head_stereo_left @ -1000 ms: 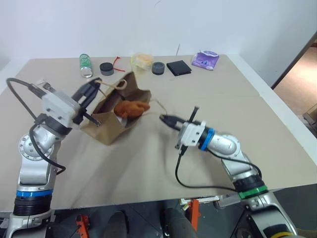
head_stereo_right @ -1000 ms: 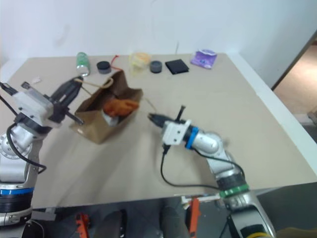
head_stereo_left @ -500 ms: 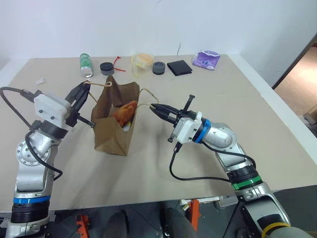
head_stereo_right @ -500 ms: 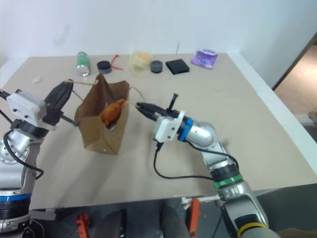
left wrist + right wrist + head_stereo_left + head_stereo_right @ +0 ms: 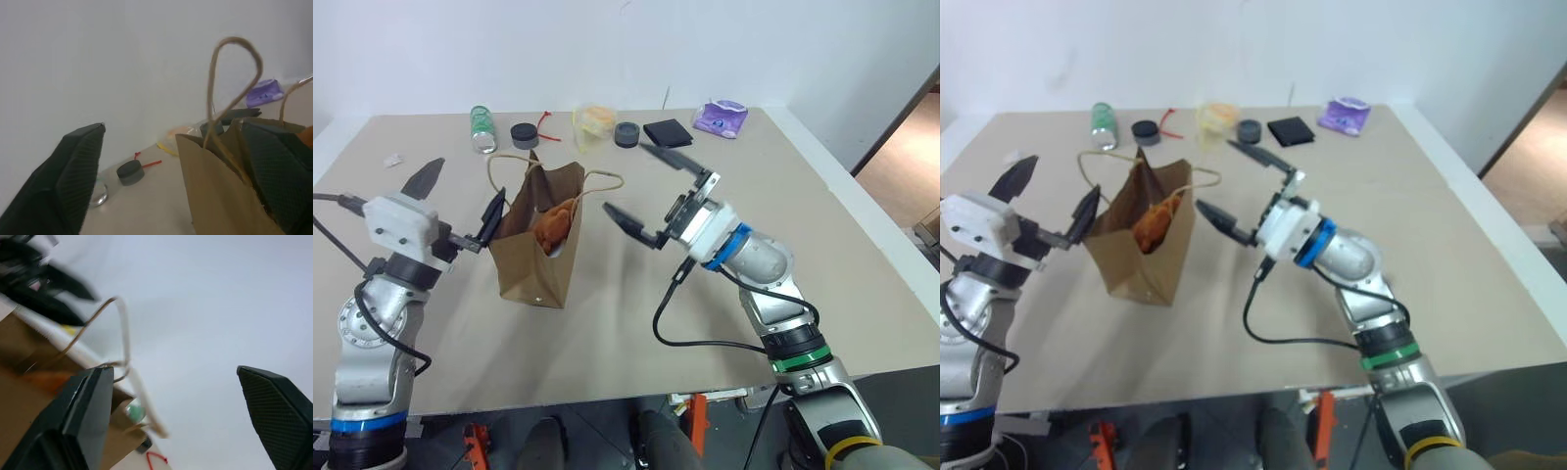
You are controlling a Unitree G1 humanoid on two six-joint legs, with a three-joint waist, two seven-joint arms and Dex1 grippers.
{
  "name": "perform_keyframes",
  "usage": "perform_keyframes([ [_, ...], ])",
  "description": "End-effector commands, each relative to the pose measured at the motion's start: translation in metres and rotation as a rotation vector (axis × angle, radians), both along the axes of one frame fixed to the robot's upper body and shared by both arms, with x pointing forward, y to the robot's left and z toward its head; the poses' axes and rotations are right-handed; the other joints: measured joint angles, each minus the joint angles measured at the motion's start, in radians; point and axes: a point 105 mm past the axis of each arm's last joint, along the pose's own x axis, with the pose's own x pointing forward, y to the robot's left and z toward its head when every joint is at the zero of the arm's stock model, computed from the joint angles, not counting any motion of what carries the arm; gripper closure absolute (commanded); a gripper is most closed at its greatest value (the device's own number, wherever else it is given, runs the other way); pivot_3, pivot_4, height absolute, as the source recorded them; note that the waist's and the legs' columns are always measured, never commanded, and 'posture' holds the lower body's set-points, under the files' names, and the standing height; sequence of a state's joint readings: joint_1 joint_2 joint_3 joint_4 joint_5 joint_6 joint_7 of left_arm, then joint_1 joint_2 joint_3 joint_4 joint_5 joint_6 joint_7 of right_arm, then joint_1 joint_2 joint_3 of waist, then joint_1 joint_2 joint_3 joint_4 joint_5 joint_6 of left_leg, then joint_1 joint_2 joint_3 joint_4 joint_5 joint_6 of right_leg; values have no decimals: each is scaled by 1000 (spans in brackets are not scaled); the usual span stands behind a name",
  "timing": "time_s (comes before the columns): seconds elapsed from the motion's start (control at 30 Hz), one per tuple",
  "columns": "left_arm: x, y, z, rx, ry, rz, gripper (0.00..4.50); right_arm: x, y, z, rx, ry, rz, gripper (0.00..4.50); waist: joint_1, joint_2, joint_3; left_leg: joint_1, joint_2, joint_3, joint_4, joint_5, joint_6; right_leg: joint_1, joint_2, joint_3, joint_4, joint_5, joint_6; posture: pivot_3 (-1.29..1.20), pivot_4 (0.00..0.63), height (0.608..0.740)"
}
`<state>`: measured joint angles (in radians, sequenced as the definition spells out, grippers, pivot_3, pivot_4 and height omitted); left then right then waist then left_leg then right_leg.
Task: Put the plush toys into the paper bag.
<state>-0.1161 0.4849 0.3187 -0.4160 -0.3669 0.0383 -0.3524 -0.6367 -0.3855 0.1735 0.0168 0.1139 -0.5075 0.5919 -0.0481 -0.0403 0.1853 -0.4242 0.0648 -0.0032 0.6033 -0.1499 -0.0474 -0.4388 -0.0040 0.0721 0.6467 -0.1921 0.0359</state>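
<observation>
In one paper bag (image 5: 534, 257), one brown toy (image 5: 553, 224).

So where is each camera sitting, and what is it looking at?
Left eye and right eye views: on the head, looking down over the table; both arms show, beside the standing paper bag holding the brown plush toy.
Left wrist view: on the left wrist, looking along the open left gripper at the bag's handles.
Right wrist view: on the right wrist, looking along the open right gripper at the bag's top.
Shared: all views show the paper bag.
</observation>
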Motion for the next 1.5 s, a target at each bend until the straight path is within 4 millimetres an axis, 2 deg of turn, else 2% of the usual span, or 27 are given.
perform_keyframes([
  [0.03, -18, 11, 20, -128, -33, 41, 47, 13, -15, 6, 133, 207, -6, 0, 0, 0, 0, 0, 0, 0, 0, 0, 0, 0, 0, 0, 0, 0, 0, 0, 150, 740],
  [0.1, -27, 14, 16, -203, 8, 42, 47, 25, -17, -9, 117, 361, -7, 0, 0, 0, 0, 1, 0, 0, 0, 0, 0, 1, 0, 0, 0, 0, 0, 0, 150, 740],
  [0.2, -40, 8, 4, -253, 79, 5, 0, 30, -13, -32, 28, 484, 16, 715, -1, 0, 0, 1, 0, 0, 1, 0, 0, 1, 0, 0, 0, 0, 0, 0, 150, 740],
  [0.33, -59, -13, -14, -228, 164, -98, 0, 28, -4, -56, -29, 657, 81, 2705, -1, -1, 0, 1, 0, 0, 1, 0, 0, 0, 0, 0, 0, 0, 0, 0, 150, 740],
  [0.43, -68, -29, -27, -152, 208, -143, 0, 20, 11, -77, -109, 766, 163, 4239, -1, 0, 0, 1, 0, 0, 1, 0, 0, 0, 0, 1, 0, 0, -1, 0, 150, 740],
  [0.47, -69, -32, -30, -138, 215, -154, 0, 18, 15, -79, -121, 770, 179, 4427, -1, 0, 0, 1, 0, 0, 1, 0, 0, 0, 0, 1, 0, 0, -1, 0, 150, 740],
  [0.57, -67, -41, -40, -87, 226, -179, 0, 7, 46, -83, -182, 813, 284, 4427, -2, 0, 0, 1, 0, 0, 1, 0, -1, -1, 0, 1, 0, 0, -1, 0, 150, 740],
  [0.63, -61, -39, -43, -102, 226, -160, 0, 6, 64, -82, -194, 813, 315, 4427, -4, 0, 0, 1, 0, 0, 2, 0, -1, -2, 0, 1, 0, 1, -2, 0, 150, 740],
  [0.83, -53, -38, -48, -117, 220, -105, 0, 10, 101, -79, -214, 794, 362, 4427, -9, -1, 0, 1, 0, -1, 3, -1, -1, -2, 0, 1, 0, 1, -3, 0, 150, 740],
  [1.2, -49, -36, -57, -149, 248, -57, 0, 16, 128, -82, -235, 776, 379, 4427, -9, -1, 0, 0, 0, -1, 0, -2, -2, -3, 2, 0, 0, 1, -4, 0, 150, 740],
  [1.37, -39, -32, -76, -140, 319, -9, 0, 18, 134, -70, -214, 746, 388, 4427, -10, 0, 0, 0, 0, -2, 0, -2, -2, -3, 2, 0, 0, 1, -4, 0, 150, 740],
  [1.5, -32, -29, -80, -162, 319, 14, 0, 17, 136, -67, -211, 732, 395, 4427, -10, -1, 0, 0, 0, -2, 0, -2, -2, -3, 2, 0, 0, 1, -4, 0, 150, 740],
])
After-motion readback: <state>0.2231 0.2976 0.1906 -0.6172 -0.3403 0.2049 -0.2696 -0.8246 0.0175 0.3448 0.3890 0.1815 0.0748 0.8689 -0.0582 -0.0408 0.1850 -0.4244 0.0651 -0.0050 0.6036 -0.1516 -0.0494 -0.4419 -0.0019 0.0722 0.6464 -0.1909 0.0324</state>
